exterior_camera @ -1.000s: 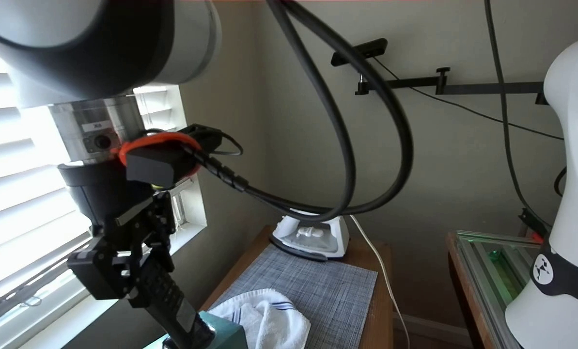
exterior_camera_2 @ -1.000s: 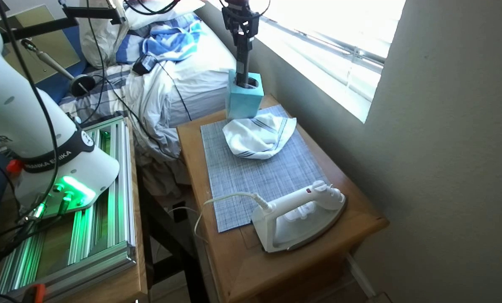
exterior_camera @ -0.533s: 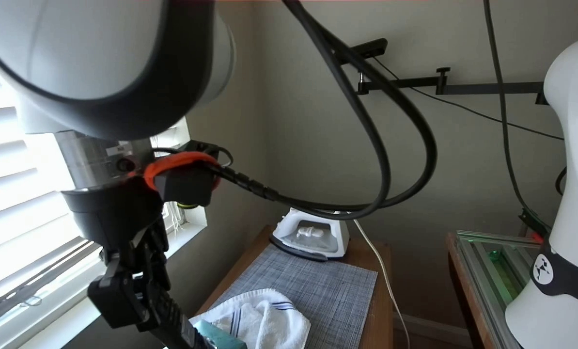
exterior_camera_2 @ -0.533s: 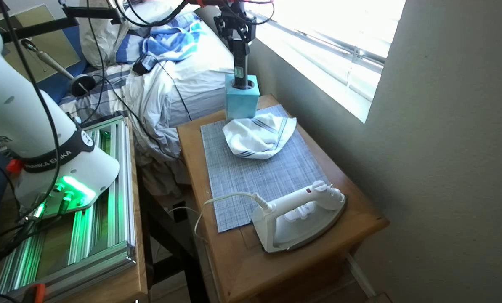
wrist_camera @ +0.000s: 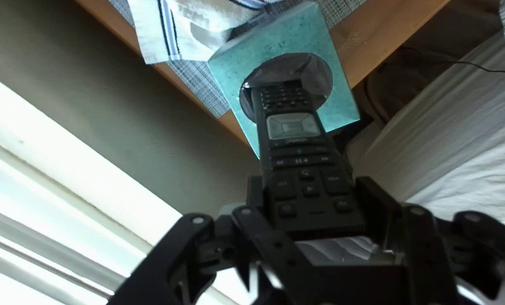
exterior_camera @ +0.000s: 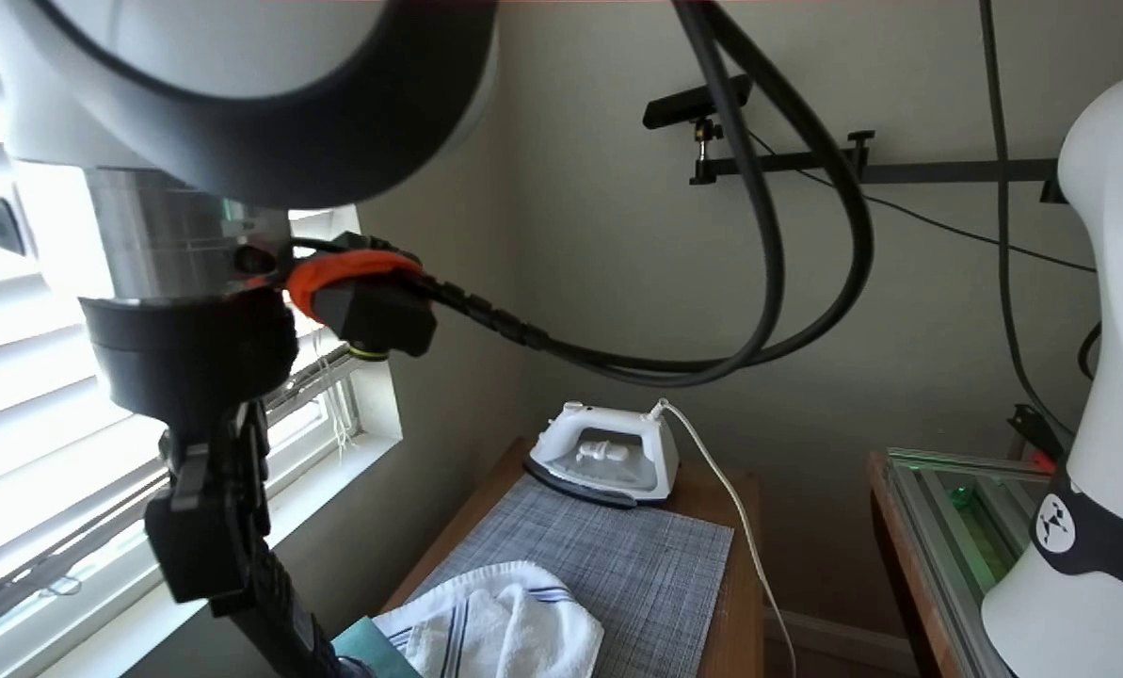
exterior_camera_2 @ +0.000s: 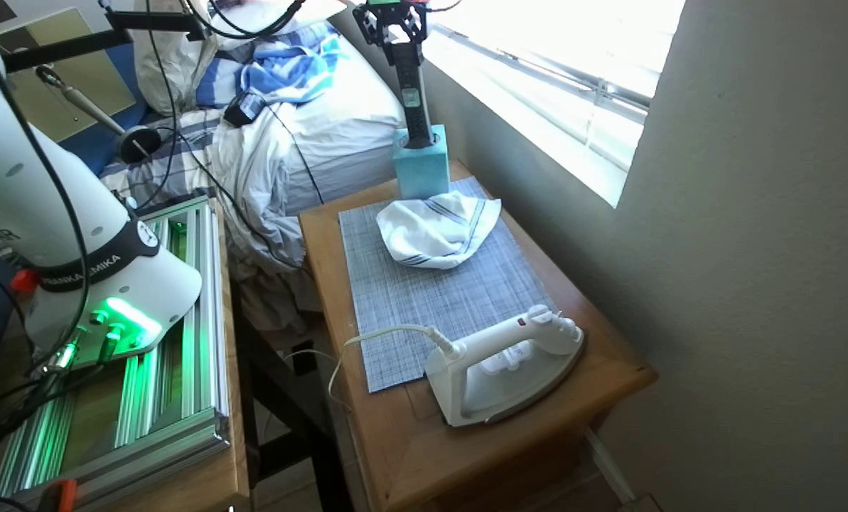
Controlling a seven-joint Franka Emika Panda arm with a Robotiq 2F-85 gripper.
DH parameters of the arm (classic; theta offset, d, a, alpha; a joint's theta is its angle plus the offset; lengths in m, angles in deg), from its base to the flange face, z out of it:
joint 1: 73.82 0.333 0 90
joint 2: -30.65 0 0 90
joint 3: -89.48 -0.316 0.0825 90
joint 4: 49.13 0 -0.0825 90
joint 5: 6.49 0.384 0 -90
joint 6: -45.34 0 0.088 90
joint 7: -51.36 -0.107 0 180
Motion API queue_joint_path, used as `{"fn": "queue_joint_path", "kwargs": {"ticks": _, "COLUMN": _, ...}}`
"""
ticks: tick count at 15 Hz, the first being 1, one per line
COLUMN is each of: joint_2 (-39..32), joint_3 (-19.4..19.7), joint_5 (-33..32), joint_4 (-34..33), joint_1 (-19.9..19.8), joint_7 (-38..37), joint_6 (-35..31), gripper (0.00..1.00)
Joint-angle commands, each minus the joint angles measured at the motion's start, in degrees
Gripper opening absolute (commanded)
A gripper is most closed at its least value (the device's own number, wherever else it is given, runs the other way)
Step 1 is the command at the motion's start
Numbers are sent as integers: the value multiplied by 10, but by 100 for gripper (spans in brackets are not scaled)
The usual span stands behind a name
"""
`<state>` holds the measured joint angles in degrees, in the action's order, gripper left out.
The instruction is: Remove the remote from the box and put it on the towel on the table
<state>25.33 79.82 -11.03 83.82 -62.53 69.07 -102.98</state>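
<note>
My gripper is shut on one end of a black remote, with a finger on each side of it. The remote slants down, and its far end is inside the round opening of the teal box. In an exterior view the remote leans in the box, which stands at the far end of the table. The white towel with dark stripes lies crumpled beside the box; it also shows in an exterior view and the wrist view. The remote's tip is hidden inside the box.
A grey placemat lies under the towel on the wooden table. A white iron with a cord stands at the end away from the box. A wall and window sill run along one side. A bed is behind.
The gripper has dipped and then risen with the remote, and more of the remote shows above the box. The remote's slant has changed, and the box has shifted slightly with it.
</note>
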Motion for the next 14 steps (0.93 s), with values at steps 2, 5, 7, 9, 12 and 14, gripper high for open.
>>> {"fn": "queue_joint_path", "kwargs": {"ticks": 2, "joint_2": 65, "joint_3": -6, "joint_5": 33, "joint_4": 47, "joint_1": -16, "joint_7": 76, "joint_6": -23, "gripper": 32}}
{"fn": "queue_joint_path", "kwargs": {"ticks": 5, "joint_2": 99, "joint_3": 0, "joint_5": 115, "joint_4": 60, "joint_1": -16, "joint_7": 150, "joint_6": -18, "gripper": 32}}
{"fn": "queue_joint_path", "kwargs": {"ticks": 7, "joint_2": 126, "joint_3": 15, "joint_5": 129, "joint_4": 66, "joint_1": -18, "joint_7": 156, "joint_6": 21, "gripper": 32}}
{"fn": "queue_joint_path", "kwargs": {"ticks": 9, "joint_2": 155, "joint_3": 31, "joint_5": 59, "joint_4": 76, "joint_1": -35, "joint_7": 89, "joint_6": 69, "gripper": 32}}
{"fn": "queue_joint_path", "kwargs": {"ticks": 12, "joint_2": 174, "joint_3": 47, "joint_5": -9, "joint_4": 76, "joint_1": -60, "joint_7": 30, "joint_6": 155, "gripper": 32}}
{"fn": "queue_joint_path", "kwargs": {"ticks": 14, "joint_2": 164, "joint_3": 57, "joint_5": -27, "joint_4": 68, "joint_1": -72, "joint_7": 8, "joint_6": 214, "gripper": 32}}
